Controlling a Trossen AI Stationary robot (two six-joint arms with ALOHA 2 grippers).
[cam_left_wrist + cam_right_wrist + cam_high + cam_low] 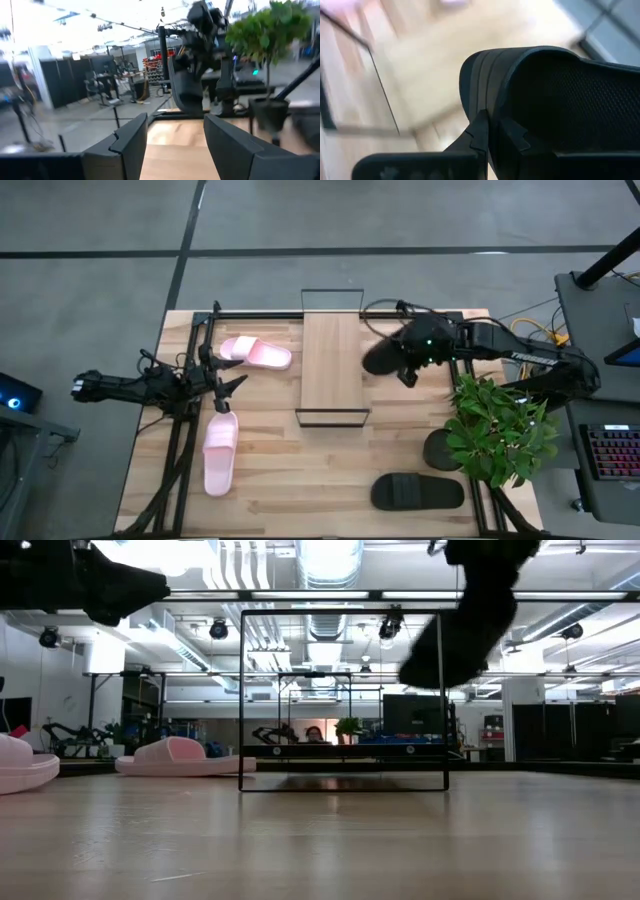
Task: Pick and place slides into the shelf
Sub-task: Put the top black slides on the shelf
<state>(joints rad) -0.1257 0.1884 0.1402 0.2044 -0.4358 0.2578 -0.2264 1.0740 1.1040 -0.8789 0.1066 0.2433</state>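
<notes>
My right gripper (408,363) is shut on a black slide (383,356) and holds it in the air just right of the shelf (333,365), a light-wood panel in a thin black wire frame. The low view shows that slide (458,632) high beside the frame's right side. A second black slide (418,492) lies sole-down near the table's near edge. Two pale pink slides (256,352) (220,452) lie left of the shelf. My left gripper (230,385) hovers open between the pink slides, touching nothing. My right gripper pinches the black slide between its two fingers (481,131) at the rim of the strap (485,75), where it arches over the textured inner surface (580,110). The slide is lifted clear of the table and hangs tilted, one end lower (425,670).
A potted plant (500,430) stands at the table's right side, near the lying black slide. Black frame rails (185,440) run along the table's left and right edges. Bare wood lies in front of the shelf (330,470).
</notes>
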